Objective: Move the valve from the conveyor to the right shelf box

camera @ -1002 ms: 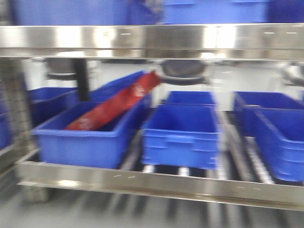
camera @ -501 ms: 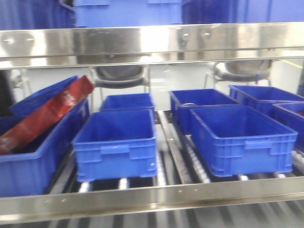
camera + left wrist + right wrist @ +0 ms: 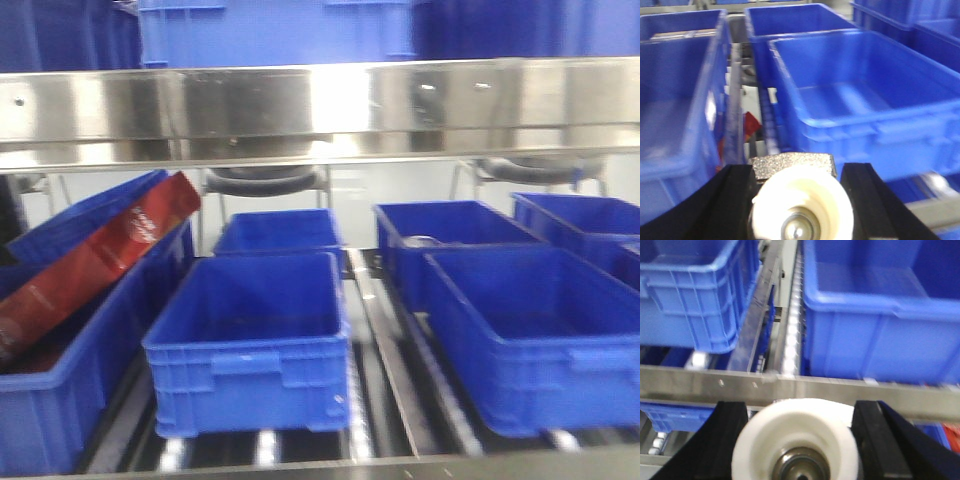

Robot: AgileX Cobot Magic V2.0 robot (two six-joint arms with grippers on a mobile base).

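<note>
Left wrist view: the left gripper (image 3: 799, 200) had its black fingers (image 3: 727, 200) closed narrow on the small silvery ridged metal valve with white plastic cap (image 3: 801, 207). It was carried before the blue boxes; conveyor partly in view.

Right wrist view: the right gripper (image 3: 796, 440) was clamped likewise on a second valve (image 3: 795, 437), cap outward, low before the shiny stainless-steel shelf front rail (image 3: 865, 390).

Risks, as judged:
- Round caps could slip in the grip.
- A release short of a rim would drop the part onto the white rollers (image 3: 792, 330) between boxes.
- The upper steel rail (image 3: 320, 105) left little headroom.

Front-facing view, boxes:
- Left blue plastic box (image 3: 60, 410) held a long red packet (image 3: 90, 265), leaning.
- Middle blue box (image 3: 250, 385) looked bare.
- Right blue box (image 3: 540, 395) looked bare where visible.
- Rear right blue box (image 3: 400, 265) held something pale, unclear.
</note>
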